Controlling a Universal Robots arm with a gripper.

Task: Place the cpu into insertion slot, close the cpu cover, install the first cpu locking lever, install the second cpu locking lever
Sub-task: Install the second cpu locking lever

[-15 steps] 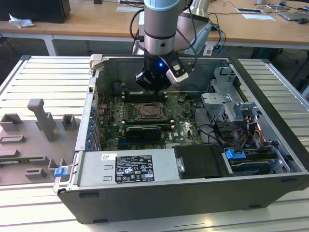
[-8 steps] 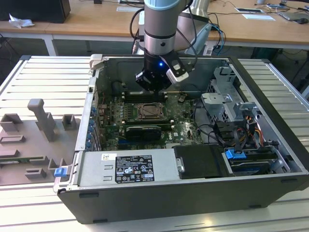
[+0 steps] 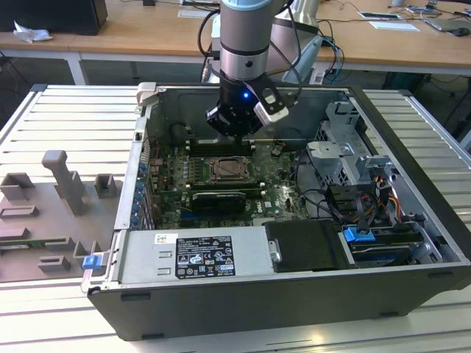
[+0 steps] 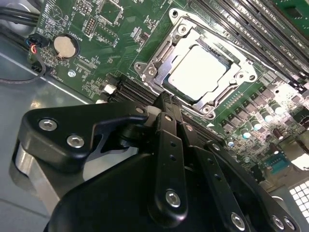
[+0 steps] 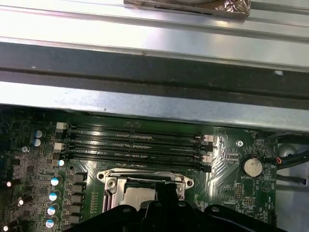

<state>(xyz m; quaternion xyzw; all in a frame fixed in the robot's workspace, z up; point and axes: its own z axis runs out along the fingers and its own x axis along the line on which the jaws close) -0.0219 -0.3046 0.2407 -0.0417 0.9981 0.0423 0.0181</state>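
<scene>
The arm [image 3: 244, 29] is a grey metal cylinder banded in black, black cables looping beside it. Its black end effector [image 3: 234, 123] carries a blue light and a white-edged block; in the second wrist view — matte black links [image 4: 169, 159] studded with silver screws.

Open room above the insertion slot [image 3: 228, 170]; memory slots [image 5: 135, 145] and the case wall [image 5: 145, 104] crowd one side.

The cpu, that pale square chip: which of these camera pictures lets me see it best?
The second wrist view: the cpu lies flat in the insertion slot, its whole pale face showing. In the first wrist view the gripper covers part of it. In the exterior view it is a small square under the arm.
</scene>
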